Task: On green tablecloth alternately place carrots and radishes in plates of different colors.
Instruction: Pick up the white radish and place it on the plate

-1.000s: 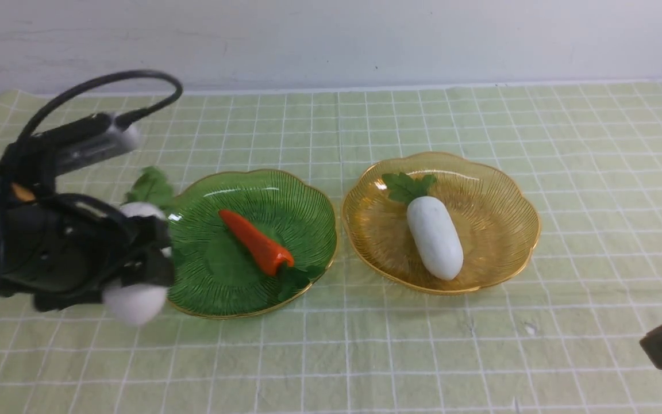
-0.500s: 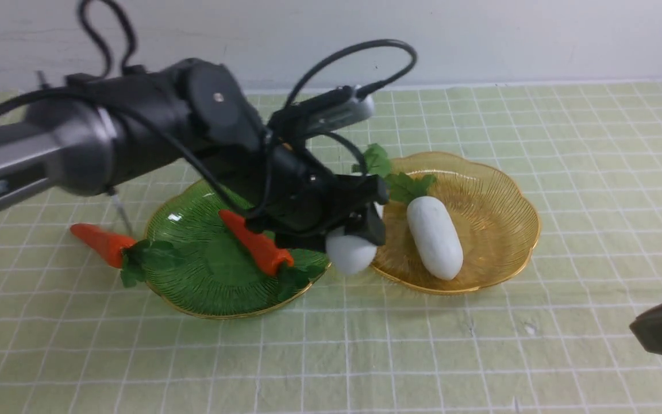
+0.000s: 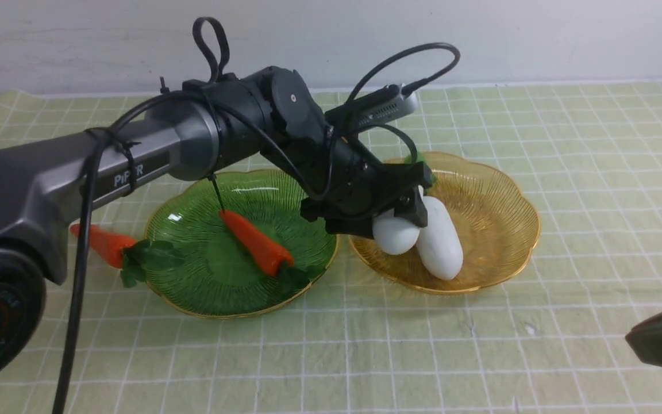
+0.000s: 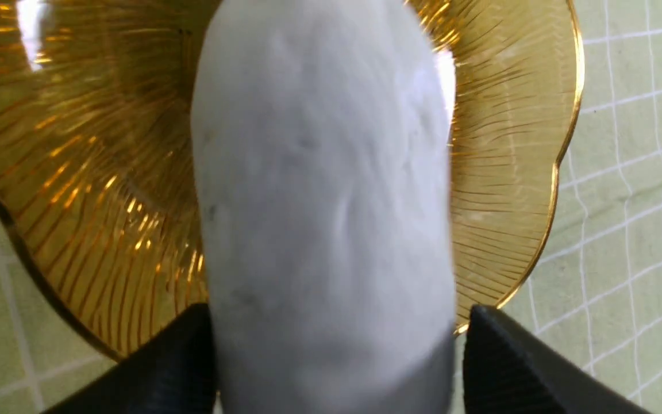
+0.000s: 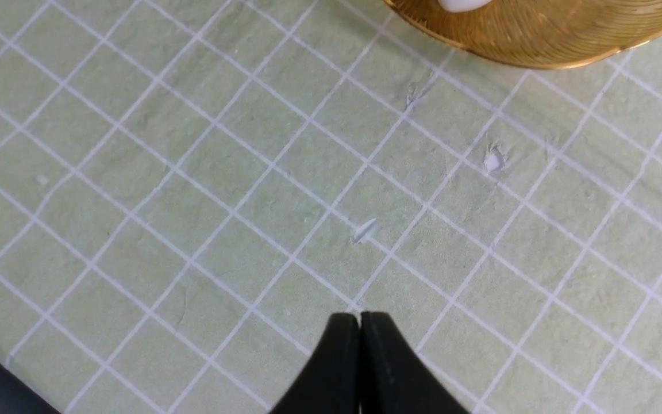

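Observation:
My left gripper (image 3: 405,221) reaches over the amber plate (image 3: 497,195). A white radish (image 3: 394,236) sits between its fingers beside a second radish (image 3: 440,248) lying in that plate. In the left wrist view the radish (image 4: 325,190) fills the space between the fingertips (image 4: 193,322), and a narrow gap shows on one side, so the jaws stand open around it. One carrot (image 3: 256,241) lies in the green plate (image 3: 262,190). Another carrot (image 3: 101,241) lies on the green tablecloth (image 3: 365,345) left of it. My right gripper (image 5: 360,317) is shut and empty, high over the cloth.
The right gripper (image 3: 661,339) shows as a dark shape at the near right corner. A white wall runs along the cloth's far edge. The left arm and its cable span the green plate. The amber plate's rim (image 5: 538,52) shows in the right wrist view.
The left arm carried the radish rightward, from left of the green plate to over the amber plate beside the other radish. Its jaws have widened slightly. The right arm barely moved.

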You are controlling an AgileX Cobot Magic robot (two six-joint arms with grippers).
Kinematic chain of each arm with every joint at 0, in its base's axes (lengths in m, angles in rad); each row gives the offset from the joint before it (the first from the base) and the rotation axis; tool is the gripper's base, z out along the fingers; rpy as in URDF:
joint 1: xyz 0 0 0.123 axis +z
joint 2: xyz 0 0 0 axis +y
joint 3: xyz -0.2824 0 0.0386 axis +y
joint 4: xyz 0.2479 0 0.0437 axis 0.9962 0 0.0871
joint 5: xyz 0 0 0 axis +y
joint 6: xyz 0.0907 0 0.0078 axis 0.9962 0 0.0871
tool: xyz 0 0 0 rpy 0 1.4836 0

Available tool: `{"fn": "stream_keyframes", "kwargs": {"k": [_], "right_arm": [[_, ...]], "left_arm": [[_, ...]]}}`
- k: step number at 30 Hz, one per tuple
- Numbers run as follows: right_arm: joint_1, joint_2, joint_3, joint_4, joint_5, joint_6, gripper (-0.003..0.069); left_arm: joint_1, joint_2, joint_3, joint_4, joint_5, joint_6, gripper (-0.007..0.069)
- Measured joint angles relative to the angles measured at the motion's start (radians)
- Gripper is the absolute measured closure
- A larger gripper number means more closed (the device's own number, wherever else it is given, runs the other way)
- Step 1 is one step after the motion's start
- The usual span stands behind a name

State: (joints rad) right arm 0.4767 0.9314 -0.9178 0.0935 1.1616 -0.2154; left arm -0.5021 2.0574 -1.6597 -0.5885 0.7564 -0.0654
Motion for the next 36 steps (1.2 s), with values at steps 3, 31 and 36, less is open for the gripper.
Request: {"fn": "stream_keyframes", "kwargs": {"k": [3, 31, 36], "right_arm": [[0.0, 0.0, 0.044, 0.0, -0.035, 0.0, 0.0673], [0.0, 0.0, 0.076, 0.001, -0.101, 0.0, 0.0674], [0.0, 0.0, 0.076, 0.001, -0.102, 0.0, 0.0674]], "left_arm": [[0.0, 0.0, -0.014, -0.018, 0.001, 0.009, 0.0092], [0.653, -0.304, -0.18, 0.385, 0.489, 0.014, 0.0613], [0.702, -0.294, 0.001, 0.524, 0.494, -0.126, 0.0505]]}}
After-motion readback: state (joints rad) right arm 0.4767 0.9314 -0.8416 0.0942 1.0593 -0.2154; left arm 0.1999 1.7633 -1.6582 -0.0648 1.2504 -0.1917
